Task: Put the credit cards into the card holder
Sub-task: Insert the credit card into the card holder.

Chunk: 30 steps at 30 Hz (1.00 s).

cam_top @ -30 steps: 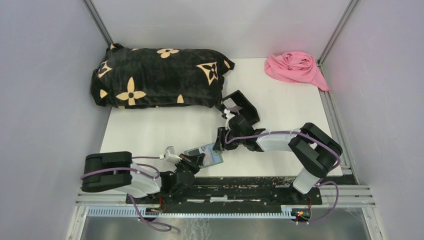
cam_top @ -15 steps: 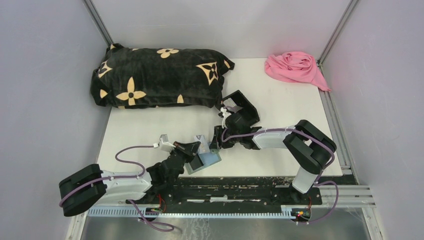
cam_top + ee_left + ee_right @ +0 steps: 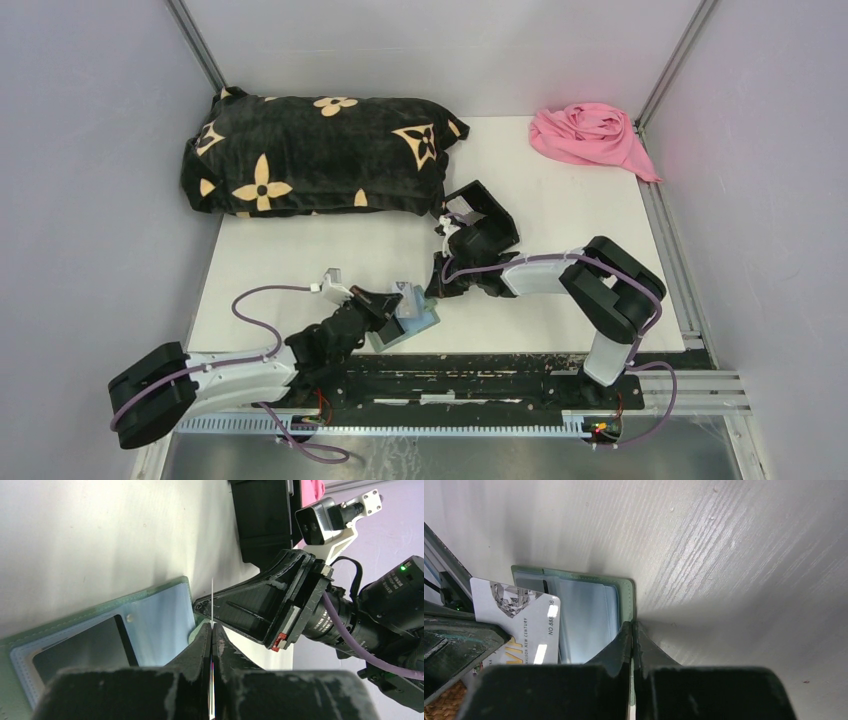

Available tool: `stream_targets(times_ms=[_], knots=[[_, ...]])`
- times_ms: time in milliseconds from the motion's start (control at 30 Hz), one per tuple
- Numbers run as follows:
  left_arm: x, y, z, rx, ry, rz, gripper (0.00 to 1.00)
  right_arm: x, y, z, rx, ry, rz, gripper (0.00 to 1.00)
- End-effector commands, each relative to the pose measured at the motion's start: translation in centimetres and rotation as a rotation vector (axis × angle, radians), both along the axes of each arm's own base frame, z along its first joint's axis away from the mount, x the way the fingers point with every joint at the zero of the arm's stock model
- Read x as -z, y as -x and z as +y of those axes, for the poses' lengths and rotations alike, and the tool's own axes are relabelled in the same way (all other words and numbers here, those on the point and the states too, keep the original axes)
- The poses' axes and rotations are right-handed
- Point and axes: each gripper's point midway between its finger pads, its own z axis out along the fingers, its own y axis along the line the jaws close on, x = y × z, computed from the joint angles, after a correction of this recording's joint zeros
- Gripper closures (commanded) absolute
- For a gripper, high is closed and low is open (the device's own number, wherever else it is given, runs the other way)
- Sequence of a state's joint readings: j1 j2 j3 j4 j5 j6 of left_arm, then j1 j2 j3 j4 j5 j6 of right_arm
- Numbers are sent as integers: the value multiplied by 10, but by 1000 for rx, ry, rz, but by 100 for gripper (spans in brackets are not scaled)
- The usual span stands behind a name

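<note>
While my left end effector (image 3: 395, 300) grips one card (image 3: 516, 615) at the near side of the tabletop (image 3: 330, 260), I judge the step in hand to be insertion: the card is at the holder (image 3: 415, 325) but not yet in a slot. In my left wrist view the card is edge-on, a thin line running out past the closed fingertips. From the right wrist its printed face shows, tilted, with its free end over the holder's pale inside. Whether it touches I cannot tell.

The holder lies open and flat, inside up, close to the near edge between the two arms. Its long axis runs roughly left to right, the right end swung a little toward the far side.

Just beyond, my right end effector (image 3: 435, 290) is closed and appears to pinch the holder's green border, pinning it.

Next I would need to lay the card into the slot's plane, square its leading edge to the slot mouth and slide it in while the right side holds firm. Which way the slot opens I cannot tell.

Farther off sit a box (image 3: 482, 215), a pillow (image 3: 310, 155) and a cloth (image 3: 590, 133).
</note>
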<state>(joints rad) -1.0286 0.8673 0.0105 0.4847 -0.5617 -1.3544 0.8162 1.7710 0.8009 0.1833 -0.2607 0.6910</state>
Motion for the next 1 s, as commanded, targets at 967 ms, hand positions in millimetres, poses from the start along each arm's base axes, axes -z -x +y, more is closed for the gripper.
stream_targets(times_ms=[967], knots=[[51, -11, 32, -52, -157, 28, 97, 31, -54, -66, 265, 199, 46, 99]])
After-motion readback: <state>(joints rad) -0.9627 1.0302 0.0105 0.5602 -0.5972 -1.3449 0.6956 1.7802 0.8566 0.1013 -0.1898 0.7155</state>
